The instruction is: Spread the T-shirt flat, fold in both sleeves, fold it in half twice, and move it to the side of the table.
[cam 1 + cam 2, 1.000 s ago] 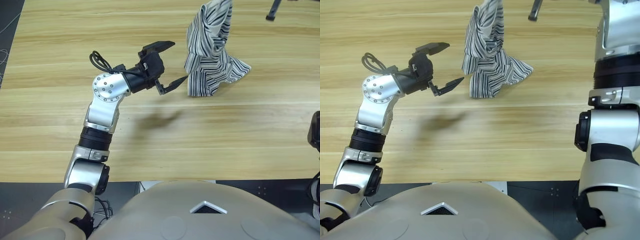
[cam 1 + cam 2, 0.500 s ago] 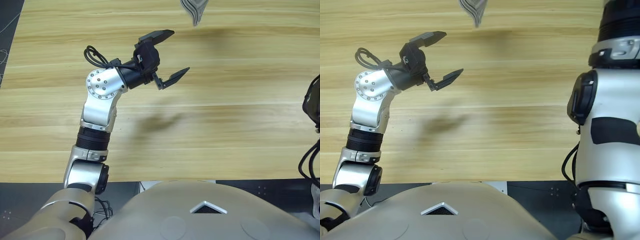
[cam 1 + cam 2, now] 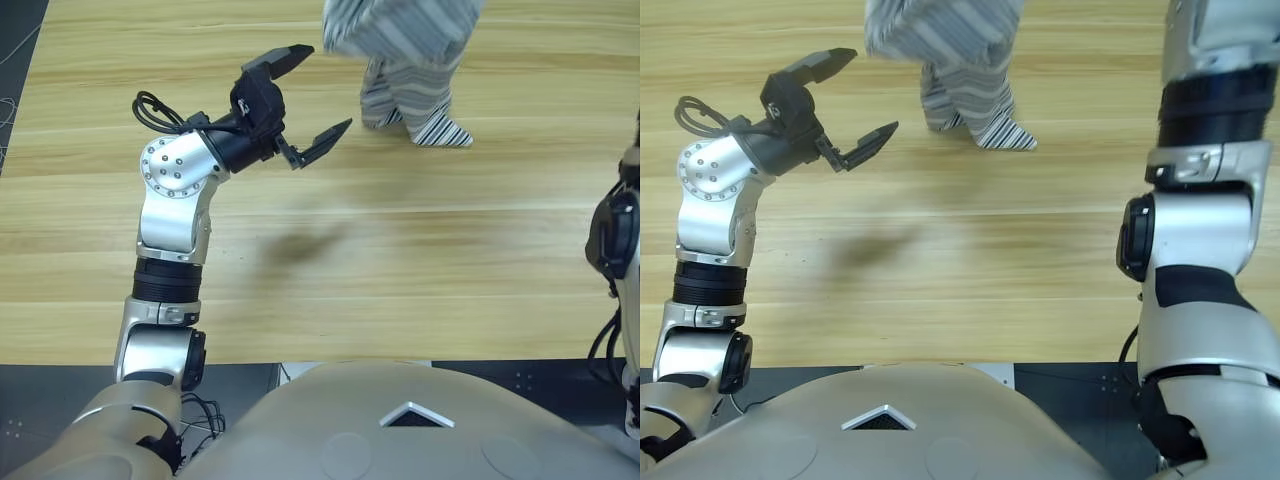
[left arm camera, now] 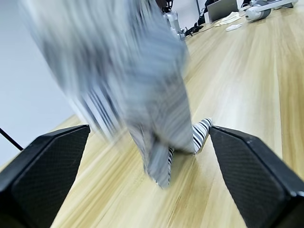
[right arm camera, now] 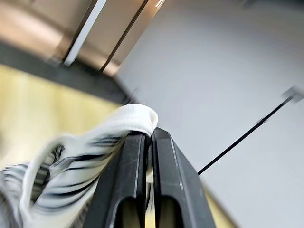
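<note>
Spreading step: the right gripper (image 5: pixel 148 142) holds the striped T-shirt (image 3: pixel 405 60) in closed fingers, its low end on the tabletop (image 3: pixel 420 260); the left gripper (image 3: pixel 325 88), fingers open, should next catch a free edge

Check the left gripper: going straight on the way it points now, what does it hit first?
Most likely the T-shirt: in the left wrist view it hangs dead ahead between the fingers of the open left gripper, its lower end on the table. Depth is unclear, but nothing shows in between.
</note>
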Controlling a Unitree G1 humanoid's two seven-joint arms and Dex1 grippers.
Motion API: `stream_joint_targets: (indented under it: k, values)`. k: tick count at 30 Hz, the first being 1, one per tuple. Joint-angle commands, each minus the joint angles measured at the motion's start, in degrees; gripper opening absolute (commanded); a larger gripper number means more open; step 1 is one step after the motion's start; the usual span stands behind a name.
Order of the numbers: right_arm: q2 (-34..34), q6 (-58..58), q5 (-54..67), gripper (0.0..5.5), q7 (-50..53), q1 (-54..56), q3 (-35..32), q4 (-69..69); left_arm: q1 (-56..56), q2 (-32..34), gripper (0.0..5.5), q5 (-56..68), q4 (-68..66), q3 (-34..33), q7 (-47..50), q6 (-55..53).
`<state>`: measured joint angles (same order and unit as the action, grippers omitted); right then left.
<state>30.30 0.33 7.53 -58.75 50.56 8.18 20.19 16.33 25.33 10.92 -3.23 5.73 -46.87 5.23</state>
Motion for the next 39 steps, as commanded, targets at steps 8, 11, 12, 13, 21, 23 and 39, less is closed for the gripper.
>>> stream_joint_targets:
  k: [8, 11, 12, 13, 21, 23, 39]
  values:
    - [5.6, 7.5, -0.7, 0.13, -14.7, -26.0, 10.8, -9.3, -2.5, 2.8, 4.67, -0.4, -0.3, -0.3, -1.5, 0.3]
    - [4.4, 8.3, -0.7, 0.13, -13.9, -27.0, 11.0, -9.3, -2.4, 2.7, 4.67, -0.7, -0.8, 0.5, -1.9, -0.1]
    - [4.1, 8.6, -0.6, 0.13, -13.6, -27.1, 10.9, -9.3, -2.4, 2.3, 4.67, -1.2, -1.3, 1.1, -1.9, -0.3]
    - [3.8, 8.8, -0.6, 0.13, -13.5, -27.1, 10.8, -9.4, -2.4, 2.0, 4.67, -2.3, -2.3, 2.2, -1.7, -0.1]
    - [2.4, 9.6, -0.4, 0.13, -12.2, -26.3, 10.4, -10.2, -1.0, 7.3, 4.67, -23.2, -11.9, 9.9, 4.9, 14.5]
    - [2.1, 9.8, -0.4, 0.13, -11.8, -25.8, 10.0, -9.9, -0.1, 8.6, 4.67, -29.6, -15.0, 11.9, 8.9, 18.7]
    - [1.3, 8.7, -0.9, 0.13, -10.2, -25.1, 9.3, -8.3, 5.1, 5.6, 4.67, -37.2, -24.7, 15.7, 18.4, 28.3]
